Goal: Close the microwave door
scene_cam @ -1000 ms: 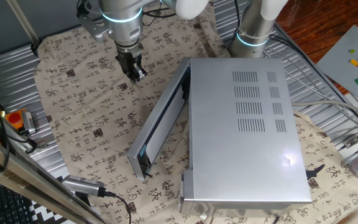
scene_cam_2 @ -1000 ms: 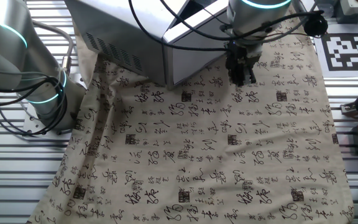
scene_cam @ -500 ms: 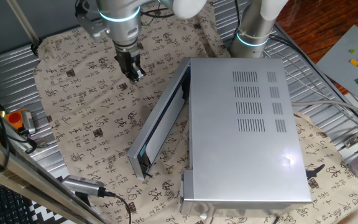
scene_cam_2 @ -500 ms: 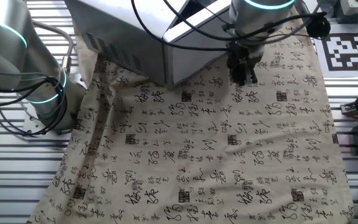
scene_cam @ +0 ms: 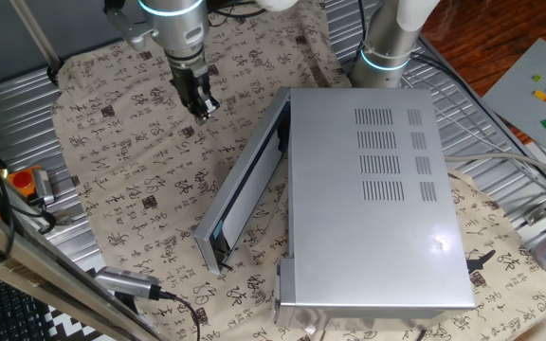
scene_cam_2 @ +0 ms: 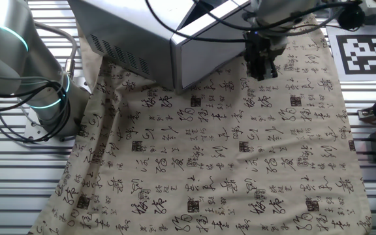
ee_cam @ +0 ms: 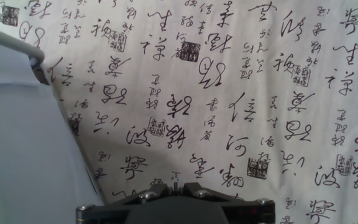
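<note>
The microwave (scene_cam: 377, 189) is a large silver-grey box with vent slots on top, lying on the patterned cloth. The microwave door (scene_cam: 245, 180) stands partly open, swung out to the left of the box, its dark inner face toward the box. My gripper (scene_cam: 202, 109) hangs above the cloth, up and left of the door and apart from it, with its fingers shut and empty. In the other fixed view the gripper (scene_cam_2: 263, 70) is just right of the door's outer face (scene_cam_2: 204, 55). In the hand view the fingertips (ee_cam: 174, 185) are together, and the door panel (ee_cam: 17, 143) fills the left.
A second arm's base (scene_cam: 387, 47) stands behind the microwave; it also shows in the other fixed view (scene_cam_2: 44, 91). An orange object (scene_cam: 27, 180) sits at the cloth's left edge. A cable plug (scene_cam: 126, 282) lies near the front. A tag marker (scene_cam_2: 364, 46) lies beside the cloth.
My gripper has moved a little up and away from the door, still shut. The door and microwave have not moved.
</note>
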